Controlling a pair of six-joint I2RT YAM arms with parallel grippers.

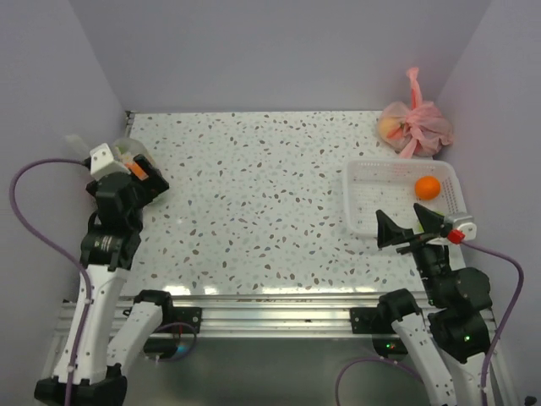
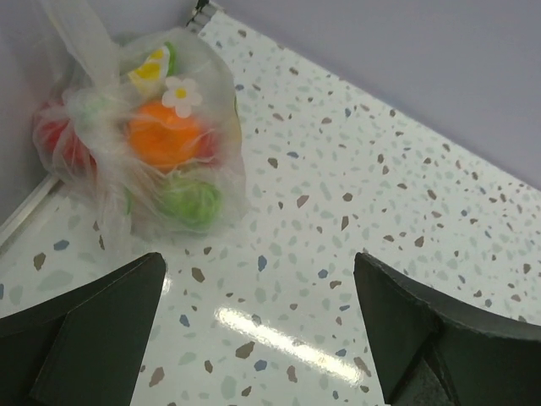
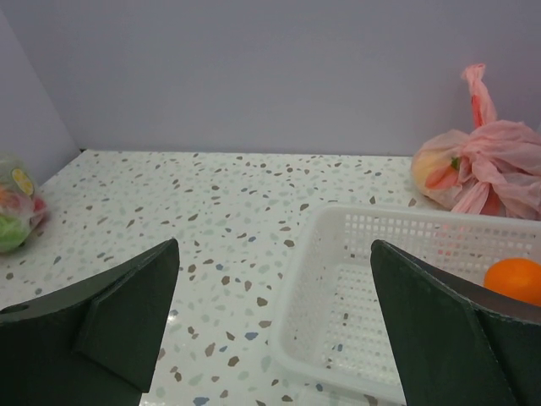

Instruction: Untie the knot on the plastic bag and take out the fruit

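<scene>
We see the plastic bag (image 2: 139, 144) tied shut in the ten o'clock corner of the table (image 1: 254, 194).
Its knot (image 2: 84, 51) points up, with the fruit (image 2: 165, 135) inside. Our left gripper (image 2: 258, 330) hangs just before it, fingers spread wide, holding nothing. Our right gripper (image 3: 275, 313) is spread too, near the white basket (image 3: 338, 279) at three o'clock, with one orange (image 3: 516, 279) in it.

L arm (image 1: 106, 245) stretched to far-L corner, wrist over the plastic bag (image 1: 124, 150), bag mostly hidden. R gripper (image 1: 407, 224) jaws wide, hovering at near edge of white basket (image 1: 363, 196). One orange (image 1: 428, 188) inside, R end. Pink bag (image 1: 416, 127) in far-R corner, behind basket.
</scene>
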